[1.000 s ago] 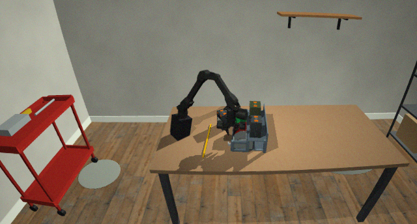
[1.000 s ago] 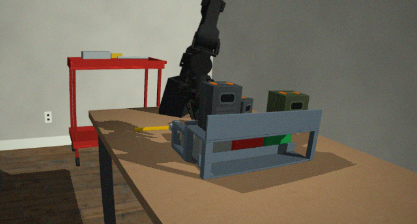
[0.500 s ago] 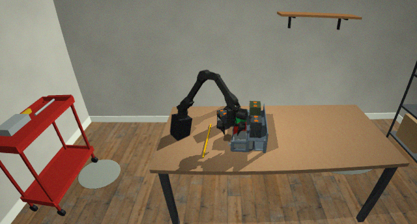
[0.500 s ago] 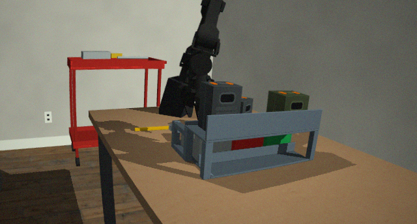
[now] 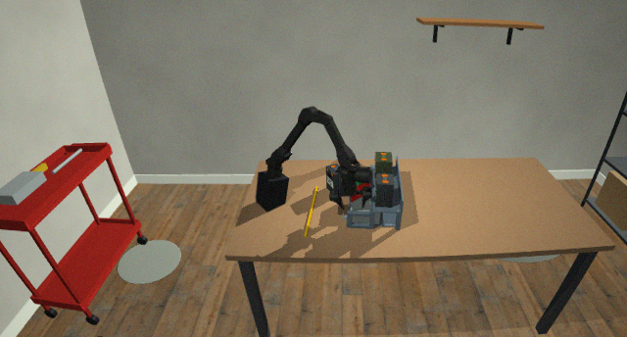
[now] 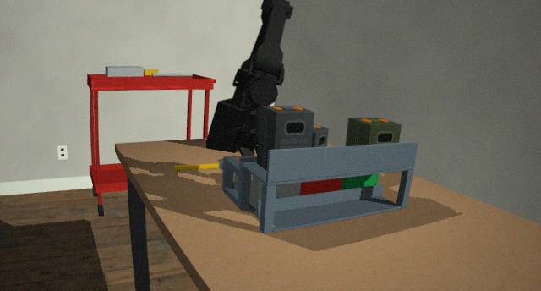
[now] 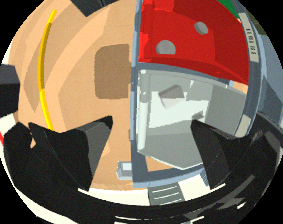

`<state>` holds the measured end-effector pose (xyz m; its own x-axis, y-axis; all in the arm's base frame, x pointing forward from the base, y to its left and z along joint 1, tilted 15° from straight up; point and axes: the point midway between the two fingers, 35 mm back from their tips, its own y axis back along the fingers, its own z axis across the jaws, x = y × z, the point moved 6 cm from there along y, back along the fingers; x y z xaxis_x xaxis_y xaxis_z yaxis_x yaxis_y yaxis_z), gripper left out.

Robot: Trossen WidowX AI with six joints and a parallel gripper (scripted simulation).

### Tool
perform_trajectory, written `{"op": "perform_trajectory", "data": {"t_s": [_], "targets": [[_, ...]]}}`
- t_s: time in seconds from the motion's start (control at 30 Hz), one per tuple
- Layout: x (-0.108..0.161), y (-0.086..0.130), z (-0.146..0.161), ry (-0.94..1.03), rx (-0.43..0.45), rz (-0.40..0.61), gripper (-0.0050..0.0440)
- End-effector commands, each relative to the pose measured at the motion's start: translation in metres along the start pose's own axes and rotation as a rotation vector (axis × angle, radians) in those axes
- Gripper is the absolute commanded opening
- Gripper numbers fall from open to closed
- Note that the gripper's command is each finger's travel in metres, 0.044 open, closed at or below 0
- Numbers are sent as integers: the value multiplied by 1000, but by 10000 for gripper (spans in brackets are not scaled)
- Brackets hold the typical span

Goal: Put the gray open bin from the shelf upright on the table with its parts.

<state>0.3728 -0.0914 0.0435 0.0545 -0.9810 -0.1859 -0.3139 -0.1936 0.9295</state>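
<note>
The gray open bin [image 6: 288, 190] [image 7: 164, 150] [image 5: 360, 219] sits upright in the blue-gray shelf unit [image 6: 342, 161] [image 7: 134, 100], at the end nearest the table's front edge. A small gray part [image 7: 171, 96] lies inside it; other light parts are hard to tell apart. My gripper [image 5: 354, 209] [image 7: 153, 122] is open wide and empty. In the wrist view its right finger is over the gray bin and its left finger is over the table outside the shelf's lower front side. Whether either finger touches anything cannot be told.
A red bin [image 6: 321, 186] [image 7: 217, 55] adjoins the gray one, with a green bin [image 6: 361, 181] beyond. A dark box [image 5: 384, 192] [image 6: 292, 134] and a green box [image 5: 383, 162] [image 6: 374, 130] stand on top of the shelf. A yellow stick [image 5: 311, 212] [image 6: 197, 167] [image 7: 42, 75] lies left.
</note>
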Motion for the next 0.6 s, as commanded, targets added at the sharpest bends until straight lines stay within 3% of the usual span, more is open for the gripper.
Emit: {"op": "perform_trajectory", "data": {"t_s": [0.0,0.57], "targets": [[0,0,-7,1,56,8,425],[0,5,-3,1,56,7,425]]}}
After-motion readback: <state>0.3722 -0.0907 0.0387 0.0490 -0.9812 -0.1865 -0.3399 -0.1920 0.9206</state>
